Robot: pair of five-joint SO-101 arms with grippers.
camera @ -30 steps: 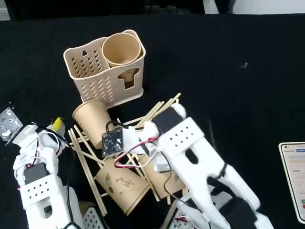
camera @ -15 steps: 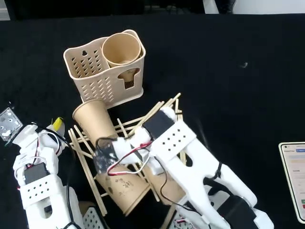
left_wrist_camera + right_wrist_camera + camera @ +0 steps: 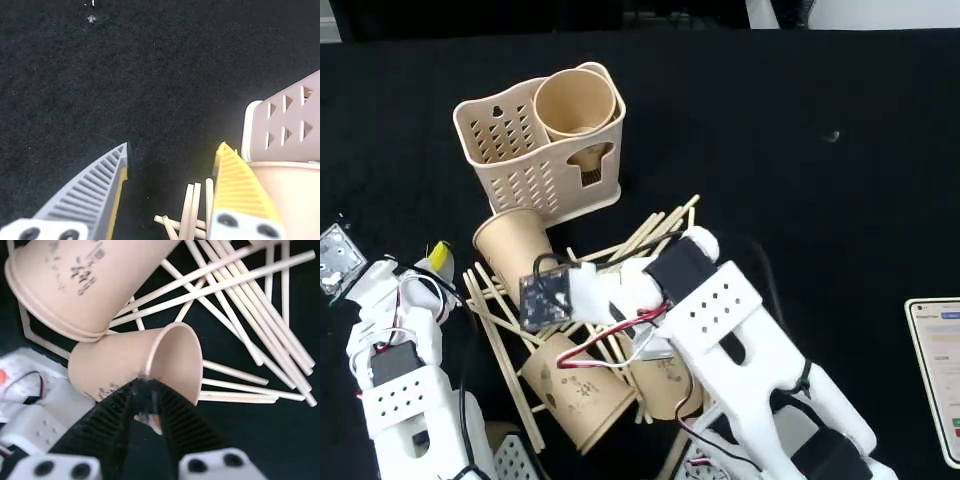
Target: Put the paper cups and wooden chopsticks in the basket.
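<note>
1. High view: I count four paper cups. One cup stands in the basket (image 3: pixel 510 165), and three lie on the worktop (image 3: pixel 800 120): a plain cup (image 3: pixel 515 250) near the basket, a printed cup (image 3: pixel 575 385), and a third (image 3: pixel 665 385) partly under an arm. The chopsticks (image 3: pixel 655 228) are too tangled for an exact count, but there are at least ten, all on the worktop.
2. Left wrist view: the left pincer (image 3: pixel 173 146) hangs released, holding nothing, over the worktop just beside the basket's corner.
3. Right wrist view: the right pincer (image 3: pixel 146 382) is clenched on the rim of a lying cup (image 3: pixel 115 365). To do this step well, I would keep the pinch firm without crushing the rim. I would then lift the cup clear of the sticks and turn it upright over the basket.
</note>
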